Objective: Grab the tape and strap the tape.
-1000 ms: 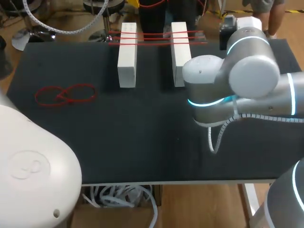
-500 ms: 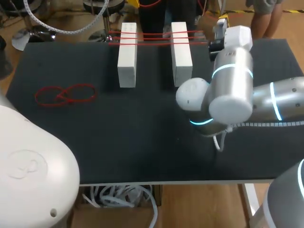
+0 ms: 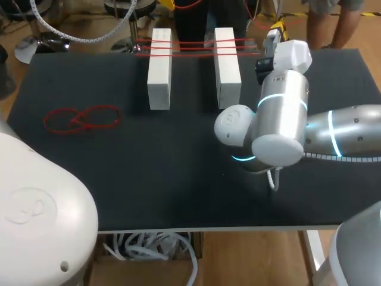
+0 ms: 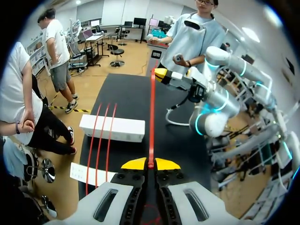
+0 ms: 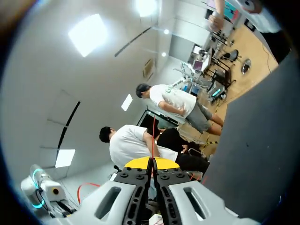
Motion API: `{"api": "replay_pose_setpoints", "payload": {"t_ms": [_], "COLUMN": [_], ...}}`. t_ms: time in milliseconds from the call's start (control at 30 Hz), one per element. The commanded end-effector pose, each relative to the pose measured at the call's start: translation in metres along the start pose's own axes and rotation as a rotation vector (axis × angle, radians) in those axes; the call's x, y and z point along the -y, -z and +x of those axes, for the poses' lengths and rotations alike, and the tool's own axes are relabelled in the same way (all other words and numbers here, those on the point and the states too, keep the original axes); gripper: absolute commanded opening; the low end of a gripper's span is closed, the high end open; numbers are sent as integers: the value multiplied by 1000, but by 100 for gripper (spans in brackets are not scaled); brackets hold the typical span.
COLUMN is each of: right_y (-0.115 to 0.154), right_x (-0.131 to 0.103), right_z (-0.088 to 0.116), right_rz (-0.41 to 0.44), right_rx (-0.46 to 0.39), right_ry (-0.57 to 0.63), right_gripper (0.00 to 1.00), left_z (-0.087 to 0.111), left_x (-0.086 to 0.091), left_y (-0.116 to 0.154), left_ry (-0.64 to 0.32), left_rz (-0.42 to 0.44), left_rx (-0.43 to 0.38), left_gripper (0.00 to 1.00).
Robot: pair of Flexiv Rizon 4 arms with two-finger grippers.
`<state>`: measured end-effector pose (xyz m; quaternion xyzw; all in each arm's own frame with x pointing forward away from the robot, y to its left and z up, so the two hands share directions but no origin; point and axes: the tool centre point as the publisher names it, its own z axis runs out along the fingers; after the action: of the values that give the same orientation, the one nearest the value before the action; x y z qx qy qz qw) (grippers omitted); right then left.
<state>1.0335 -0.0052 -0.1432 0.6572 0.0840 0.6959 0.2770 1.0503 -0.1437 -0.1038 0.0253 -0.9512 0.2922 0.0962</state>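
Left claw (image 4: 150,164) pinches tape (image 4: 152,112) | right claw (image 5: 151,162) pinches tape | stretched between

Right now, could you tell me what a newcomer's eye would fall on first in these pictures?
First, the red tape drawn taut between my two grippers: the left gripper pinches one end and the right gripper, over the far right of the table, the other. Next, two white blocks at the far side with red strands stretched across them, and loose red loops lying on the table's left.
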Motion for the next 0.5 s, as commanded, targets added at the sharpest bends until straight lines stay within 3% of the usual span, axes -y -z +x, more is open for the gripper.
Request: {"api": "replay_pose_setpoints", "payload": {"t_ms": [33,200,500], "right_y": [5,-8,-14], "right_x": [0,-8,-30], "right_z": [14,16,39], "right_rz": [-24,-59,-13], "right_rx": [-102,-106,-176], "right_ry": [481,726,817], "right_gripper": [0,0,0], "left_z": [0,0,0], "left_x": [1,1,1], "left_y": [1,1,1], "left_ry": [1,1,1], "left_rz": [-4,-4,-4], "left_rx": [-2,-2,-2], "left_gripper": [0,0,0]}}
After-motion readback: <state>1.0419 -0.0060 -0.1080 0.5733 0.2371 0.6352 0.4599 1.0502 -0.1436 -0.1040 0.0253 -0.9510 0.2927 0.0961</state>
